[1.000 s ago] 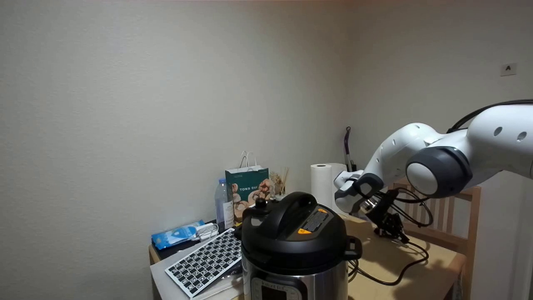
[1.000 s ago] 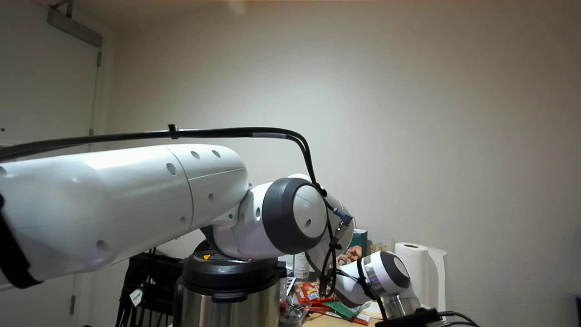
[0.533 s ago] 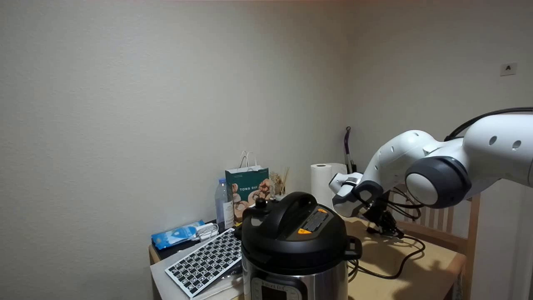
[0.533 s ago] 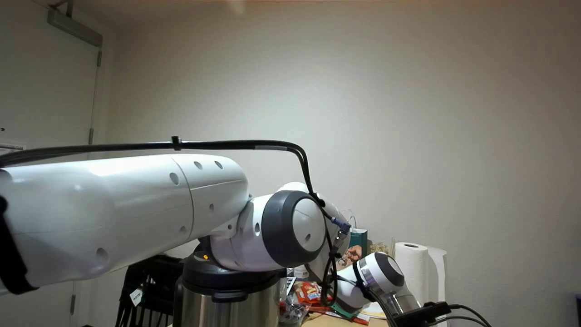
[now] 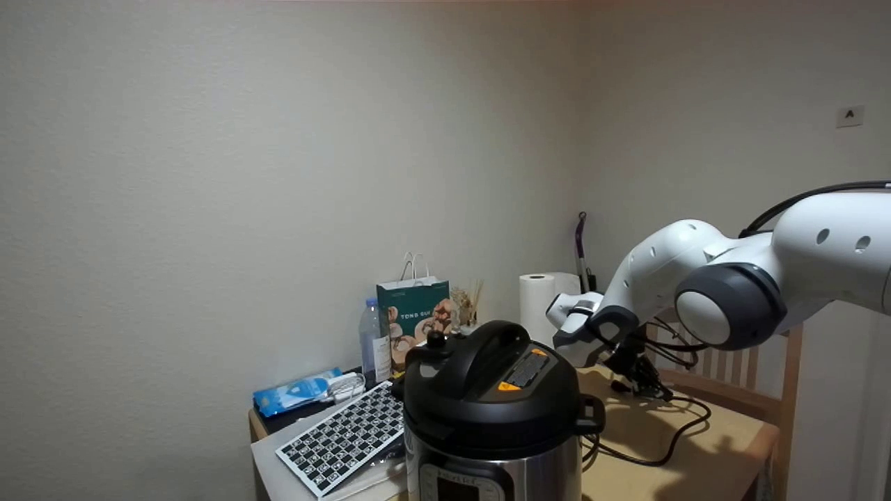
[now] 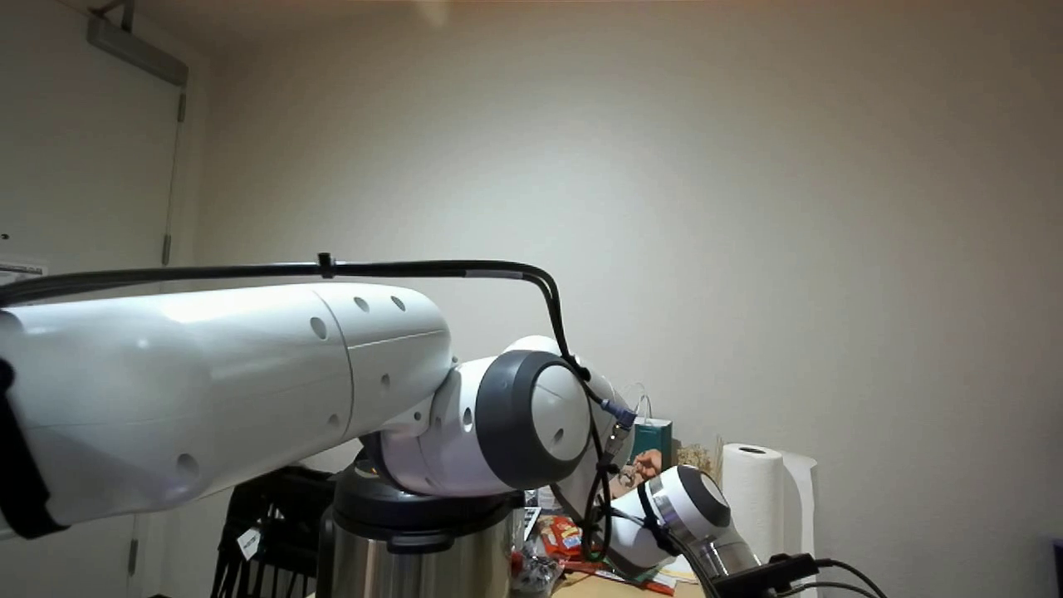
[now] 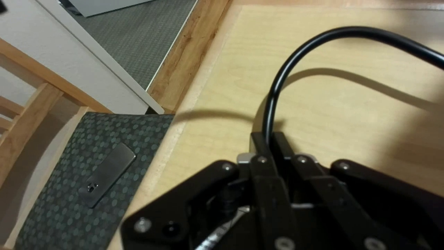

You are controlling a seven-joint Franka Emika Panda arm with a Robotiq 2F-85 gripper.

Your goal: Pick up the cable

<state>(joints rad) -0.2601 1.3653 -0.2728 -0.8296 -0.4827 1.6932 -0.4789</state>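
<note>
Pinching the black cable (image 7: 353, 32) between the fingertips of the gripper (image 7: 269, 140), just right of centre in the wrist view. Arching from there over the table (image 7: 347, 128), then out at upper right. In an exterior view, trailing at lower right, then vanishing behind the pressure cooker (image 5: 487, 410) at bottom centre.

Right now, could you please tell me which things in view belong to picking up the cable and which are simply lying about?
Belong to the job:
black cable
gripper, closed on it

Seemingly just lying about:
pressure cooker
paper towel roll
green paper bag
plastic bottle
checkered board
phone on the chair seat
</note>
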